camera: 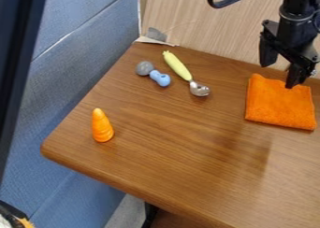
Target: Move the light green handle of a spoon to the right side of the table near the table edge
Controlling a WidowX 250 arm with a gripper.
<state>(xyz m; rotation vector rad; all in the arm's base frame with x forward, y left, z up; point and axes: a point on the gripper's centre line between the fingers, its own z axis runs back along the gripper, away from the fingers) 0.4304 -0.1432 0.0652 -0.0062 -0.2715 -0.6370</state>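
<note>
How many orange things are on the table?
2. One is the carrot-shaped toy, near the table's left edge in the picture. The other is the cloth, lying flat over on the right, under the gripper.

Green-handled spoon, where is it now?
Upper middle of the camera view: the spoon lies toward the table's far edge, right of the blue object, left of the orange cloth.
</note>
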